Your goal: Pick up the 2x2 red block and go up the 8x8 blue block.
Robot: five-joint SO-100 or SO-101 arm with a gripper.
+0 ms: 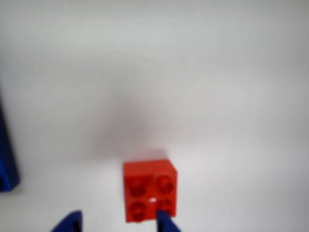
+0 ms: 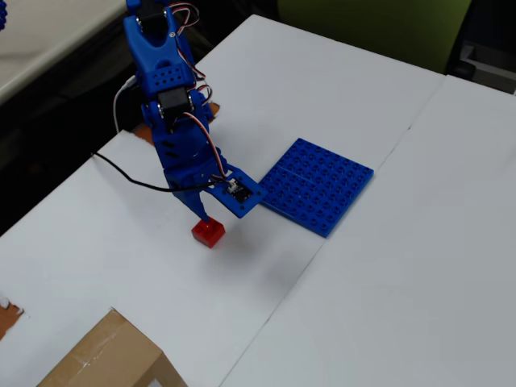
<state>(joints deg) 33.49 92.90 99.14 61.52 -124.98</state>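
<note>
The 2x2 red block [image 1: 149, 189] sits on the white table, blurred, low in the wrist view with its four studs up. My gripper [image 1: 118, 223] is open. Its blue fingertips [image 1: 70, 223] poke in from the bottom edge, and the right tip overlaps the block's lower right corner. In the overhead view the gripper [image 2: 205, 218] points down right at the red block [image 2: 208, 233], seemingly touching its top far edge. The 8x8 blue block [image 2: 318, 185] lies flat to the right of the arm, right beside the gripper's body.
A cardboard box [image 2: 105, 355] stands at the bottom left of the overhead view. A black cable [image 2: 129, 179] crosses the table left of the arm. A dark blue shape [image 1: 7, 159] at the wrist view's left edge is unidentifiable. A table seam [image 2: 355, 201] runs diagonally.
</note>
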